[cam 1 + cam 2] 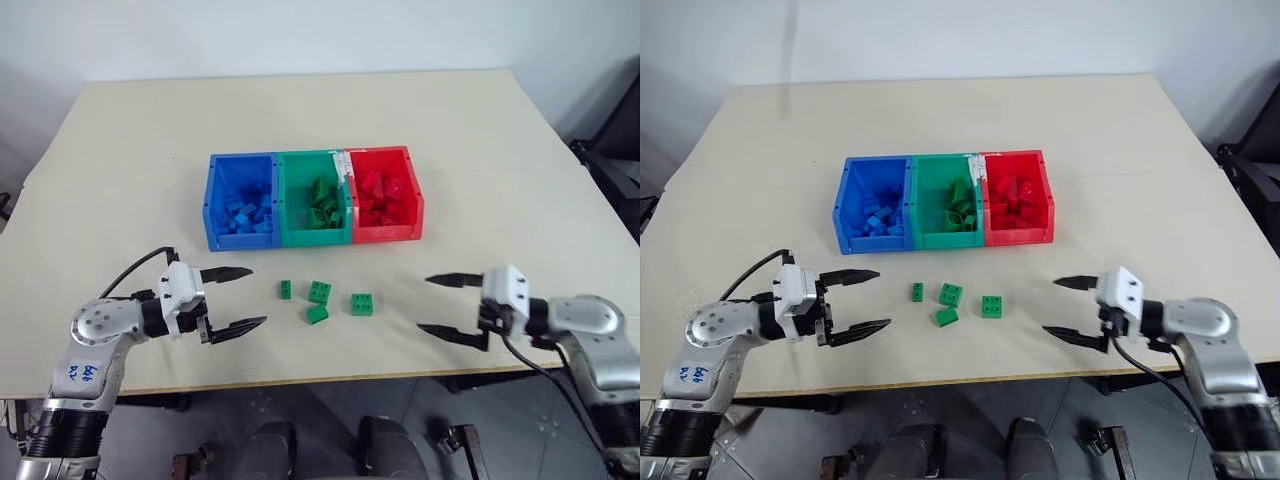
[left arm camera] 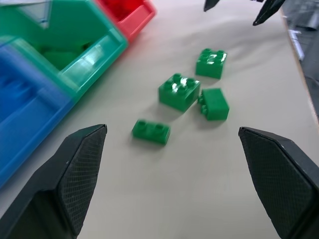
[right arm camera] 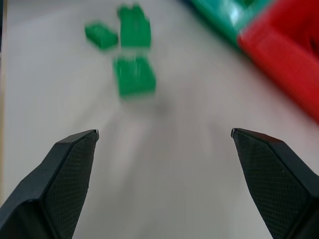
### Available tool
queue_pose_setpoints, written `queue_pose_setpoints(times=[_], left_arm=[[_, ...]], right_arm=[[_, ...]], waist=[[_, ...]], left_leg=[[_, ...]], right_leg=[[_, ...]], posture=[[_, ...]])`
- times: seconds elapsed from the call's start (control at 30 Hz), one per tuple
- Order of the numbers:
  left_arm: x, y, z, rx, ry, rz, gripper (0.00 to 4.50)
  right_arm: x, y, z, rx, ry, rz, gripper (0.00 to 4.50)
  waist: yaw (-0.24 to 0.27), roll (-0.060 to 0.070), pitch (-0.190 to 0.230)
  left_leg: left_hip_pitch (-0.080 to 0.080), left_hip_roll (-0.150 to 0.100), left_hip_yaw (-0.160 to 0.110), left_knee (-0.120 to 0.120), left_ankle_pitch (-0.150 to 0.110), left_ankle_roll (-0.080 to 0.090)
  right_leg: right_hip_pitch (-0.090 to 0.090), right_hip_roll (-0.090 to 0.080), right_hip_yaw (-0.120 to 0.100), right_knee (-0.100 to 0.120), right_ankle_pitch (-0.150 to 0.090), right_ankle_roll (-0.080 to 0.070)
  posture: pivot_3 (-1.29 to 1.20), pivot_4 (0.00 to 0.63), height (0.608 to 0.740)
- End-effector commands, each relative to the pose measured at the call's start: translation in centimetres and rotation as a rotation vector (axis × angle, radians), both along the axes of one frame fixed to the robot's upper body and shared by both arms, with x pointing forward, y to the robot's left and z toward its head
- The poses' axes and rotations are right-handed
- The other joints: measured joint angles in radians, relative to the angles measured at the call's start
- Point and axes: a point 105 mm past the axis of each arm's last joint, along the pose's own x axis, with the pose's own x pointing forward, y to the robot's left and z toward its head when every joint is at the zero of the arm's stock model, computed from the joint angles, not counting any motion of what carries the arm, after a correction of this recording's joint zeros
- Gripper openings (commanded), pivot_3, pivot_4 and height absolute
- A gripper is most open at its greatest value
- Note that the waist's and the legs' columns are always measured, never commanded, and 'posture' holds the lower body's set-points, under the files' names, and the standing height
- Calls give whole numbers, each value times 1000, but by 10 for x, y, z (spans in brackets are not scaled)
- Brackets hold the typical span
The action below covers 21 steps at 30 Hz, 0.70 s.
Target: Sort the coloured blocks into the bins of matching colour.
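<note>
Several small green blocks lie loose on the table in front of the bins: a narrow one (image 1: 286, 289), a square one (image 1: 320, 291), one tipped on its side (image 1: 317, 314) and another square one (image 1: 362, 304). The joined bins stand behind them: blue (image 1: 240, 240), green (image 1: 315, 237) and red (image 1: 388, 232), each holding bricks of its own colour. My left gripper (image 1: 257, 296) hovers open to the left of the blocks, pointing at them. On the opposite side my right gripper (image 1: 424, 303) is open too, facing them. Nothing is held.
The beige table (image 1: 480, 150) stretches wide behind and beside the bins. Its front edge (image 1: 330, 378) runs just below both grippers. Dark equipment (image 1: 615, 165) stands off the table's right side.
</note>
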Motion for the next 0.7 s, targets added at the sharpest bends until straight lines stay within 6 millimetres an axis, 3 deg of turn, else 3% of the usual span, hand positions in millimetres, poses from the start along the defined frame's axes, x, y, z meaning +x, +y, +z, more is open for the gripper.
queue_pose_setpoints(times=[0.03,0.2,0.3,0.47,0.5,0.6,0.7], left_arm=[[-8,8,10,0,-44,29,4500],[-21,17,8,10,-33,84,4500],[-26,21,8,11,-31,109,4500],[-33,25,8,-8,-10,127,4500],[-34,25,8,-15,-5,127,4500],[-34,24,10,-35,-8,139,4500],[-30,27,15,-94,-20,202,4500]], right_arm=[[6,27,-3,-28,42,56,4458],[14,47,-17,-104,121,142,4291],[19,54,-23,-117,123,151,3524],[17,61,-23,-85,120,167,1777],[17,61,-20,-78,108,170,1491],[16,66,-5,-18,94,178,1476],[38,82,36,144,84,58,1476]], waist=[[3,0,0],[7,0,0],[4,0,0],[-1,0,0],[0,0,0],[0,0,0],[-1,0,0]], left_leg=[[-1,0,-1,1,0,0],[-4,-2,-4,4,-2,1],[-4,-1,-5,4,-2,0],[-4,-1,-4,4,-2,0],[-4,-1,-4,4,-2,0],[-4,-1,-4,4,-2,0],[-3,-1,-4,4,-2,0]], right_leg=[[0,0,0,0,0,0],[0,0,-1,0,0,0],[0,0,-2,0,0,0],[0,0,-2,0,0,0],[0,0,-2,0,0,0],[0,0,-2,0,0,0],[0,0,-2,1,0,0]], posture=[[0,150,740],[0,150,740],[0,150,740],[0,150,740],[0,150,740],[0,150,740],[0,150,740]])
